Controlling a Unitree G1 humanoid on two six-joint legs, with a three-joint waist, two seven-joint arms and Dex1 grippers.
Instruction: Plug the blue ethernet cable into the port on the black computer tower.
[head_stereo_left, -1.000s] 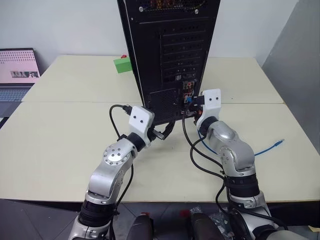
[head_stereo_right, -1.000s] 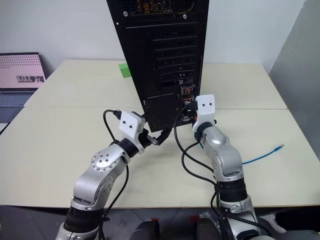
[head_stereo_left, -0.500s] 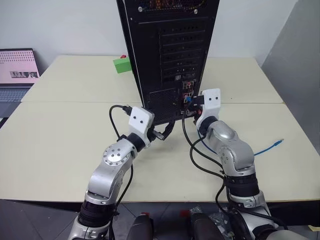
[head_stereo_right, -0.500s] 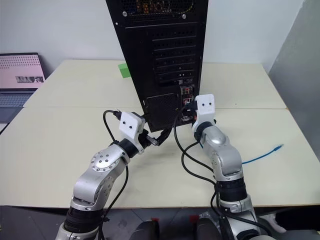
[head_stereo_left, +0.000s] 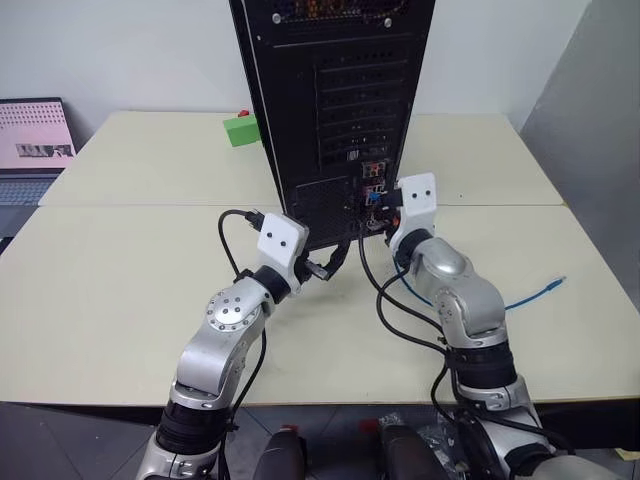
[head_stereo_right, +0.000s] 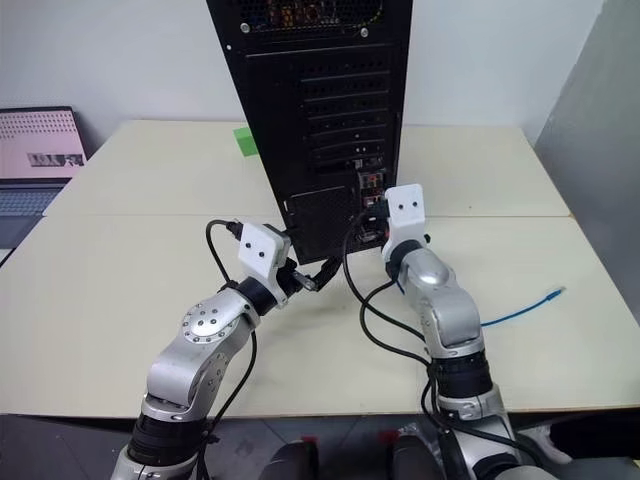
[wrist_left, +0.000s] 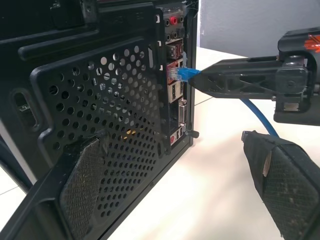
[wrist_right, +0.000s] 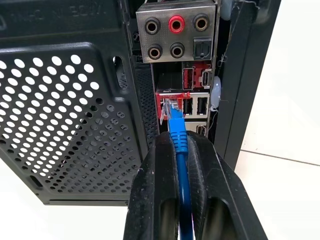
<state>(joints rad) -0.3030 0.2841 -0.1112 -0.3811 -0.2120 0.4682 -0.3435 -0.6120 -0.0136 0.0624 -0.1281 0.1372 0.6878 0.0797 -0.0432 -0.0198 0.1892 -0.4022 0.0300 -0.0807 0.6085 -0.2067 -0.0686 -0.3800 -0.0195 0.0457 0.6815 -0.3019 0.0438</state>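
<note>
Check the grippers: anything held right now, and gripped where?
The right gripper is shut on the blue ethernet cable, pinching the cord just behind its clear plug, which is at the port. The left gripper is open, holding nothing.

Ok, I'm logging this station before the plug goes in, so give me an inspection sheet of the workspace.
Surface: cream table, two tops joined by a seam.
Job's things: black computer tower upright, rear panel facing the robot; blue ethernet cable with its clear plug at the port; whether it is seated cannot be told.
Clutter: green block beside the tower.
Grippers: right hand shut on the cable just behind the plug; left hand open, holding nothing, by the vent grille.
Cables: cable's free end lies on the table; black robot wires loop by the arms.
Surroundings: laptop at left, white wall.
</note>
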